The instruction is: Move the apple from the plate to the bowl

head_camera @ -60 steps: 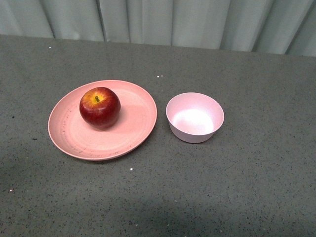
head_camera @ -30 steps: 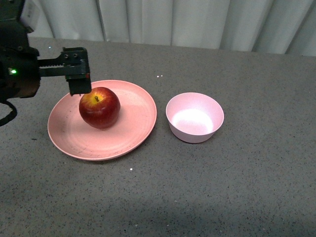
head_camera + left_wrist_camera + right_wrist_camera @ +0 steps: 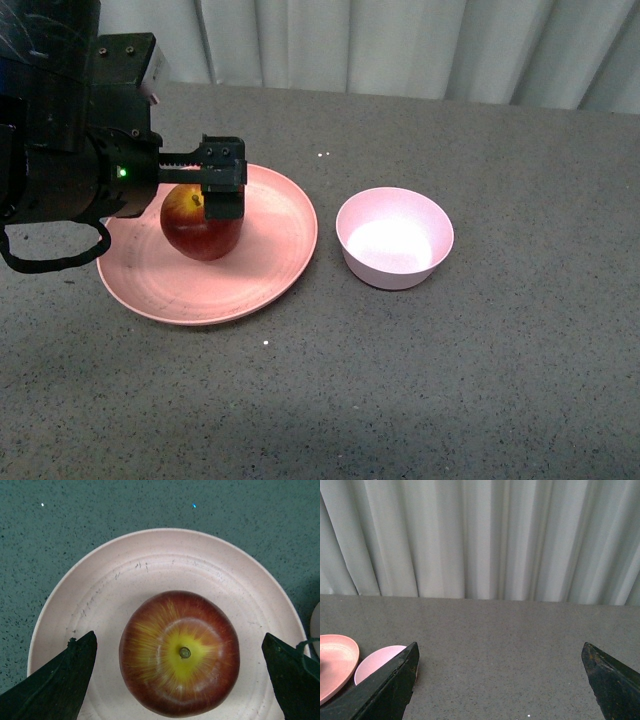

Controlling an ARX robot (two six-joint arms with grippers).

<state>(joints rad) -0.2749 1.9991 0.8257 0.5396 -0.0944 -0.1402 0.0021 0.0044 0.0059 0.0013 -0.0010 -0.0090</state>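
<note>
Starting nearest the robot: bare grey speckled table. Further in, left of centre, the salmon-pink plate, with the apple sitting upright on it a bit left of the middle, stem and yellow patch facing up. Just right of the plate, close but not touching, the pale pink bowl. Left arm reaching in from the left edge, a bulky black body with a small green light lit, roughly level above the plate's left rim, wrist camera pointing down at a slant. Left gripper hanging right over the apple, jaws spread wider than the fruit, one dark finger down by the apple's right shoulder, the other hidden behind the arm in the front view. Clear gaps on both sides in the wrist view, so gripping nothing and not touching. Right gripper seen only from its own wrist camera: held level, aimed across the table, jaws wide apart with just tabletop between them, plate edge and bowl rim peeking in at one side. Farthest back, a pale pleated curtain behind the table's far edge.
</note>
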